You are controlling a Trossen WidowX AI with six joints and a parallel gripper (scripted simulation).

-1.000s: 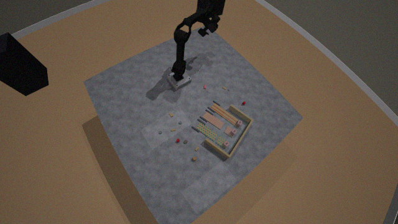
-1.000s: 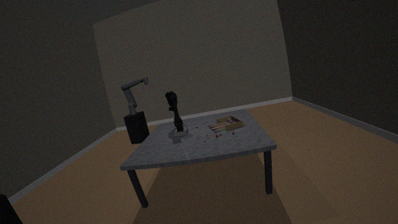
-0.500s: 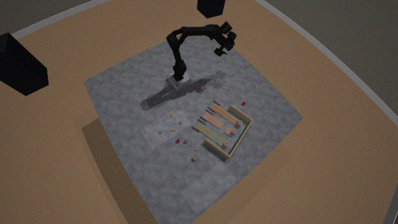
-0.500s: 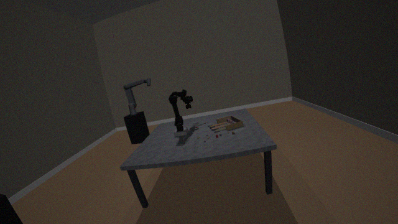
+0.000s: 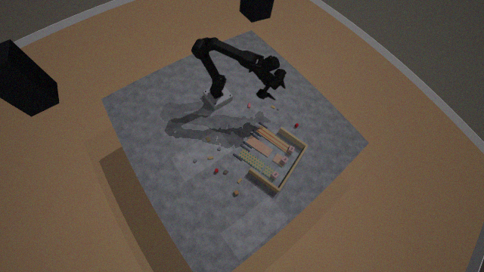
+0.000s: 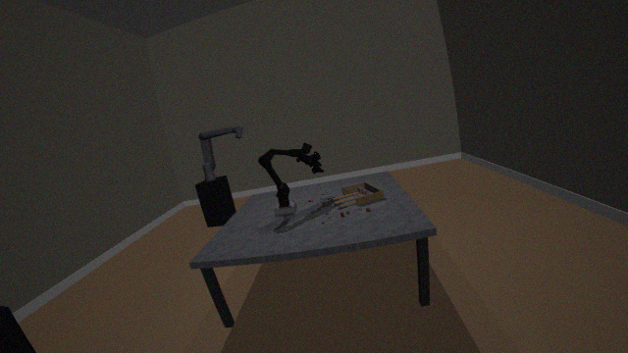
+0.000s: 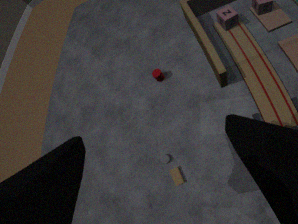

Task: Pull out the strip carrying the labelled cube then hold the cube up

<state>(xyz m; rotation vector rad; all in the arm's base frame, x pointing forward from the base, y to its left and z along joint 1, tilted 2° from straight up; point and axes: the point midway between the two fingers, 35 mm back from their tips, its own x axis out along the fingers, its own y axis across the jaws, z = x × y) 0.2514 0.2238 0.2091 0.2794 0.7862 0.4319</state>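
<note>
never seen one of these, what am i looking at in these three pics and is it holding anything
The black arm is a robot bolted to a grey table. One picture looks down from above, one views the room from the side, and one sits on the wrist, where the two dark shapes are its fingers. The gripper hangs open above the table and holds nothing. On the table stands a wooden frame with three strips, each with a pink cube at its far end. Small bits, such as a red one, lie scattered around.
</note>
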